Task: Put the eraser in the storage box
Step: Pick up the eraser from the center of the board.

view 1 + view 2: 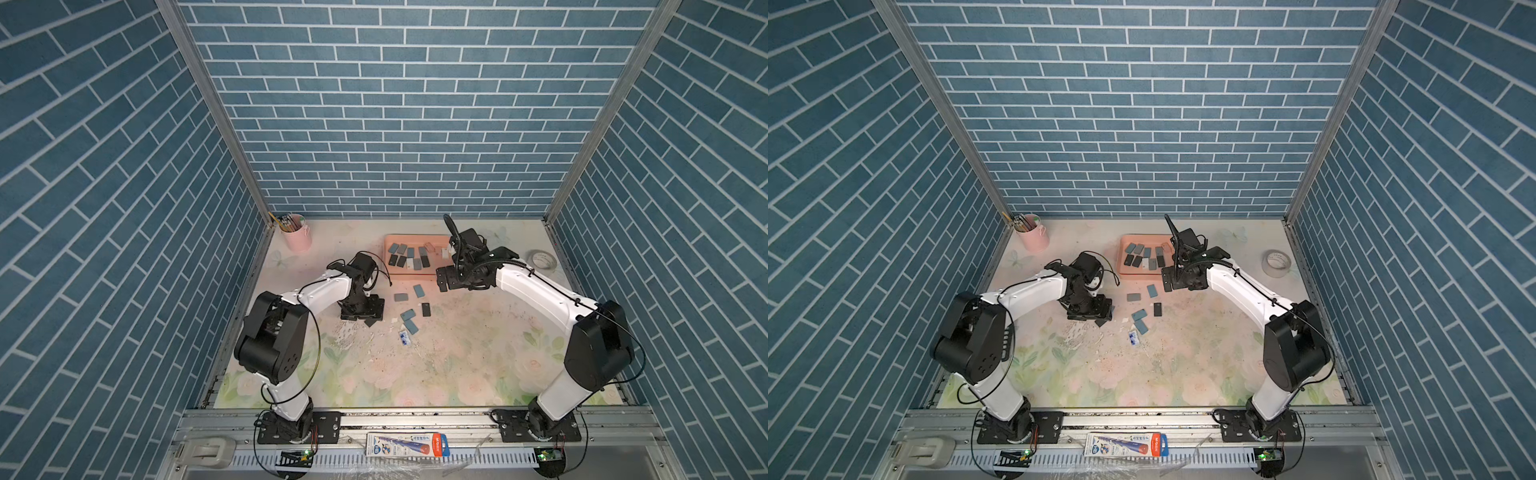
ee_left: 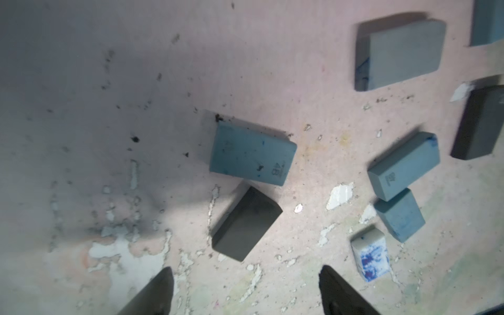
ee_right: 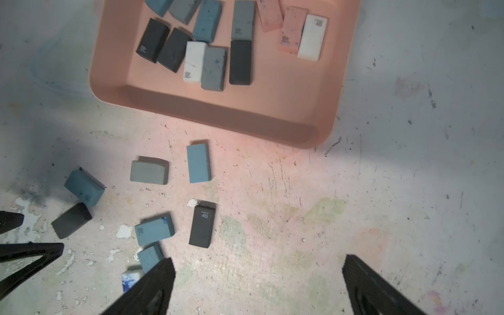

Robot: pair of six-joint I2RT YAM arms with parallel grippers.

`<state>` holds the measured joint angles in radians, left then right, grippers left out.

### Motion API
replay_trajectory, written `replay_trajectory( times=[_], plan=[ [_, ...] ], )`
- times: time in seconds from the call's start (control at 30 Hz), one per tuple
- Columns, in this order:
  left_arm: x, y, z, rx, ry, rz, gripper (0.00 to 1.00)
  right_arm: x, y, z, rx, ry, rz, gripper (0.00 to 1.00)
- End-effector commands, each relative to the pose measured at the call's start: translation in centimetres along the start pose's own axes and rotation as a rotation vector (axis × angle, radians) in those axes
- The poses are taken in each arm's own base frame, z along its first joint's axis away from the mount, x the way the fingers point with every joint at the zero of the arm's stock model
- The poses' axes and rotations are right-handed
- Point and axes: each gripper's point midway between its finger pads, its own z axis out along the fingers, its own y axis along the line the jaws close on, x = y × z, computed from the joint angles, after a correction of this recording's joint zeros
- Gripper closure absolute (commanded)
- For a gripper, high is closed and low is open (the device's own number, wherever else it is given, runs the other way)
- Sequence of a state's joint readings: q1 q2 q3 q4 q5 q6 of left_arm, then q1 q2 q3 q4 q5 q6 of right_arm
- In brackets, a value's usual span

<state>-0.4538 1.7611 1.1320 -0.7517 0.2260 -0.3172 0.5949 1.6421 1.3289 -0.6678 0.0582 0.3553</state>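
Fingers [image 2: 152,294] of the left gripper [image 2: 245,270] stand apart in the left wrist view and hold nothing. A black eraser [image 2: 245,223] lies flat on the table [image 2: 109,81] just ahead of their tips and skewed to them. A blue 4B eraser [image 2: 252,152] sits just beside its far corner; contact between the two cannot be confirmed. In the right wrist view, the right gripper [image 3: 259,260] is spread wide and empty near the storage box [image 3: 218,114], which holds about a dozen erasers; several more lie loose outside it. In both top views the left gripper is low over the loose group, apart from the box. Assessment: the black eraser should be light, firm with slight give, grippy and not fragile. Pinch it across its narrow width at mid-length, clear of the blue neighbour.
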Motion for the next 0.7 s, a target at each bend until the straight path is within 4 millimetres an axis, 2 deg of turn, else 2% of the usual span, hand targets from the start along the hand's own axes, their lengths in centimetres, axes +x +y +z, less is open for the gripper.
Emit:
replay_trajectory(
  times=[0.0, 0.1, 0.37, 0.57, 0.67],
  plan=[
    [0.8, 0.7, 0.7, -0.070, 0.047, 0.040, 0.26, -1.1, -0.2, -1.7, -0.003, -0.079, 0.031, 0.02],
    [0.8, 1.3, 1.2, -0.111, 0.069, 0.045, 0.33, -0.7, -0.2, -1.7, -0.009, -0.079, 0.034, 0.02],
    [-0.1, 1.2, 1.7, -0.125, 0.075, 0.057, 0.53, -0.6, -0.2, -1.7, -0.015, -0.083, 0.035, 0.02],
    [0.2, 1.0, 2.3, -0.126, 0.092, 0.066, 0.76, -0.8, -0.3, -1.6, -0.019, -0.088, 0.040, 0.02],
    [0.2, 0.9, 2.2, -0.125, 0.092, 0.068, 0.82, -0.9, -0.4, -1.5, -0.026, -0.091, 0.050, 0.02]
  ],
)
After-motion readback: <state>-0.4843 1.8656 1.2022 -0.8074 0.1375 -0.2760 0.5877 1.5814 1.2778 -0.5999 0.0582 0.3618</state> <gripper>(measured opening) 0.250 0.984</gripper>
